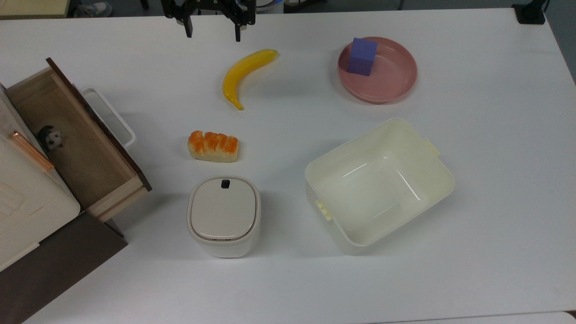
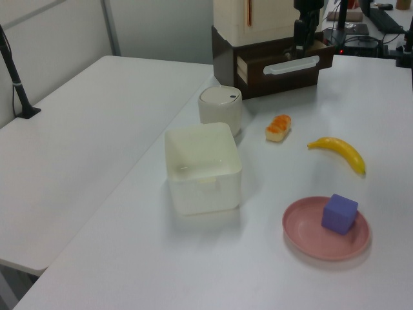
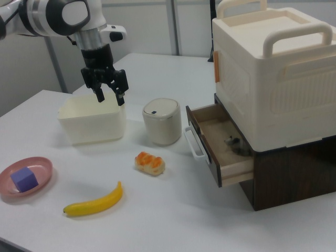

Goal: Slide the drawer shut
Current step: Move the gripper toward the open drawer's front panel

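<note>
A broad white surface (image 1: 472,225) under even, soft light. In the left view, a second white table (image 2: 84,129) stands beside it, against a pale partition wall (image 2: 58,39) with grey upright posts (image 2: 111,27).

arm: the top view's upper edge cuts it off, so you see just the gripper (image 1: 212,31) and its two dark fingers.
drawer (image 1: 76,135): its rear end is hidden under the cream box (image 1: 27,193) stacked on the cabinet in the top view.
small toy (image 1: 50,138): a grey-and-white thing in the drawer, too small for you to tell what it is.
cabinet (image 1: 54,265): cut off by the top view's left and bottom edges.
</note>
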Motion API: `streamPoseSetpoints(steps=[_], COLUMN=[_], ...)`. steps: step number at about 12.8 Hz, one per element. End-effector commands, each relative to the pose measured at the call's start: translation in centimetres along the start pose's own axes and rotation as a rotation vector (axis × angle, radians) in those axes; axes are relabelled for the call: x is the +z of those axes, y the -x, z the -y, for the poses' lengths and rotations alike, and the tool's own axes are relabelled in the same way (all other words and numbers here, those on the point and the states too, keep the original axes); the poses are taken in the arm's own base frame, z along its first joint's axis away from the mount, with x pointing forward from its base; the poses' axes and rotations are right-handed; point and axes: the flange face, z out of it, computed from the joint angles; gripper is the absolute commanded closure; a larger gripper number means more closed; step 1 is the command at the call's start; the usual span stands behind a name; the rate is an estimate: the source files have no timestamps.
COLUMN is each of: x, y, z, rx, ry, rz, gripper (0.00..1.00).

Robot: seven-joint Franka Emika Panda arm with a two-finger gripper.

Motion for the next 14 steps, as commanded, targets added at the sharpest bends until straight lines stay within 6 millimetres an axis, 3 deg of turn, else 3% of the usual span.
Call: streamPoseSetpoints(steps=[1,2,4,8,9,11,14], x=[0.9,1.0,1.2,1.8,3.0,4.2,8.4], y=[0.4,0.3,0.1,-0.3,-0.9,-1.5,-2.9], z=[0.7,0.8,0.8,0.0,-0.4,-2.9,-7.2], rx=[-0.095,-0.098,-0.098,-0.031,0.012,0.163,0.504], ry=[-0.014,-0.014,-0.015,-0.019,-0.014,-0.009,0.002], rz=[0.034,0.034,0.036,0.040,0.060,0.055,0.060], gripper=[0.79,0.90,0.99,1.00,1.00,1.00,1.00])
